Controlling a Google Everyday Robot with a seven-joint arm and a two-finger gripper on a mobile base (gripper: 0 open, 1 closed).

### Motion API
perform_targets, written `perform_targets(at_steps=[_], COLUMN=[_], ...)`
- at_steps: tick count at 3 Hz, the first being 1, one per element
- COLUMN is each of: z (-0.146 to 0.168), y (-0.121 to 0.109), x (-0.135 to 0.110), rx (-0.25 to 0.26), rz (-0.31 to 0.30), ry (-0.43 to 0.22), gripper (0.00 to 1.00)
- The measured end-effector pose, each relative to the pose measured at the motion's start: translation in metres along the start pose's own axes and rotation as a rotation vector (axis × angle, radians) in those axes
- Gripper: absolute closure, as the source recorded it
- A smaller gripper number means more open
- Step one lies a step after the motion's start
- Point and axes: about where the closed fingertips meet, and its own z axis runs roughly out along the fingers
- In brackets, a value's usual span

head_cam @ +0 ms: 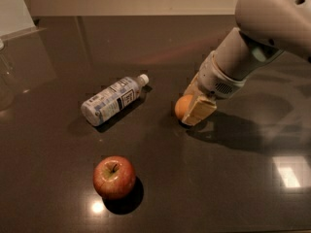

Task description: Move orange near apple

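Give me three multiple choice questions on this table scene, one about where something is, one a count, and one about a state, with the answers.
1. Where is the apple relative to the orange?
A. Touching it. B. Apart, nearer the camera, left in the picture. C. Behind it.
2. How many fruits are on the table?
A. One. B. Two. C. Four.
3. How is the bottle placed?
A. Upright. B. Standing on its cap. C. Lying on its side.
Answers: B, bare tabletop separates them. B, only the apple and the orange. C, it lies flat on the table, while the gripper is down at the orange, away from the bottle.
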Motion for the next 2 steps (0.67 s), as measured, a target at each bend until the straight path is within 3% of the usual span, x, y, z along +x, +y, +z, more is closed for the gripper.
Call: perform_targets(at_steps=[1,2], z=[-0.008,-0.024], y=[0.012,0.036], x=[-0.002,-0.008], rx=[-0.017,-0.048], rz=[-0.023,-0.068], ry=[-0.013,-0.051], gripper=[0.88,1.00])
